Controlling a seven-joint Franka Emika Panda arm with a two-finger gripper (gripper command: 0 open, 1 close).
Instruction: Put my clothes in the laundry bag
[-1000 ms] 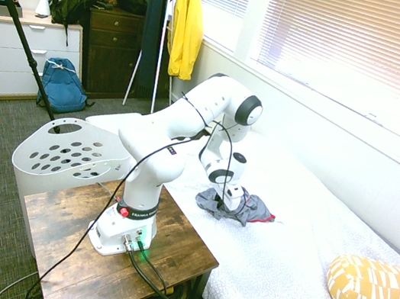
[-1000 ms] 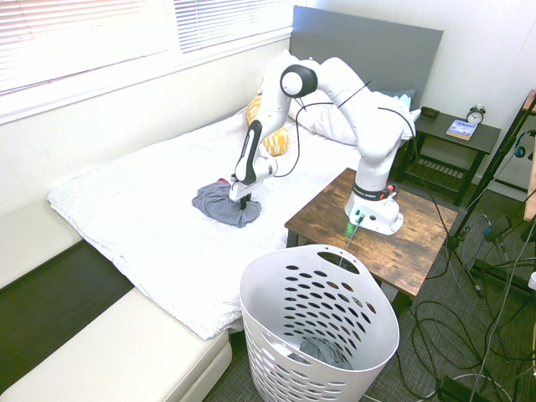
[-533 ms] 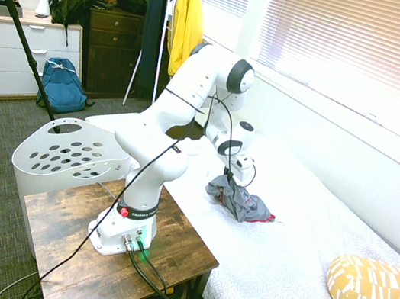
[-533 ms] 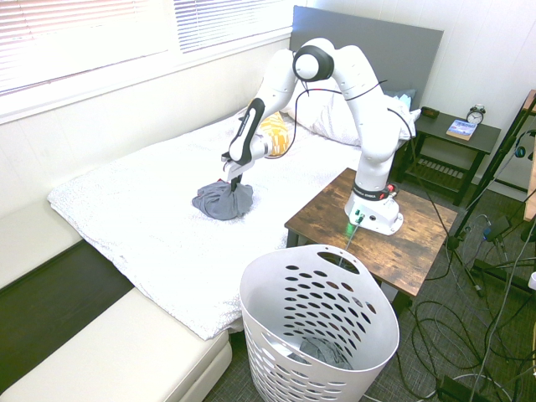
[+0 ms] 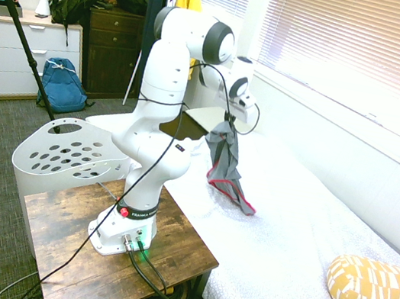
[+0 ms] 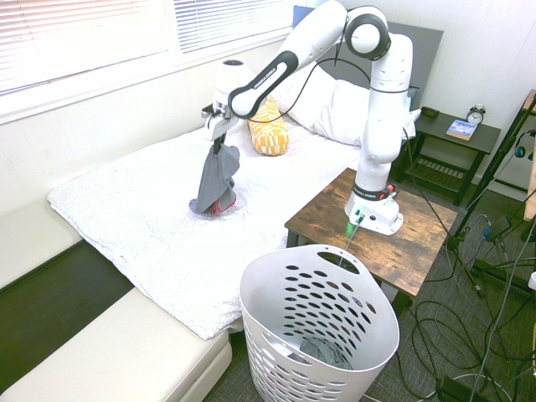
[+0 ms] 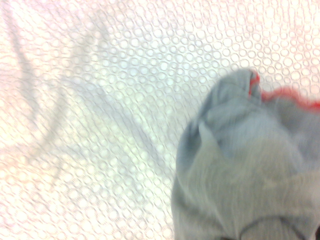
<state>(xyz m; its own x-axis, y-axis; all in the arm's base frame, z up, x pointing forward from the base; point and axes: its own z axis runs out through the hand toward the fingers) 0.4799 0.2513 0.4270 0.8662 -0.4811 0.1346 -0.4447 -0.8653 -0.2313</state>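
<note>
My gripper (image 5: 230, 118) (image 6: 219, 137) is shut on the top of the clothes (image 5: 225, 166) (image 6: 215, 179), a grey-blue garment with red-pink edging. It hangs straight down from the gripper above the white bed (image 6: 151, 226), its lower end just at the cover. Close up in the wrist view, the clothes (image 7: 245, 165) fill one corner over the bubbly bedcover. The laundry bag (image 6: 318, 327) (image 5: 67, 153), a white basket with oval holes, stands on the floor beside the wooden table, well apart from the gripper.
A wooden side table (image 6: 419, 243) sits beside the bed and the basket. A yellow patterned pillow (image 5: 373, 287) (image 6: 268, 134) lies on the bed. A yellow jacket (image 5: 188, 8), a blue backpack (image 5: 62, 85) and dressers stand at the far wall.
The arm has risen and swung upward, lifting the clothes off the bed; they now dangle stretched out instead of lying bunched on the cover.
</note>
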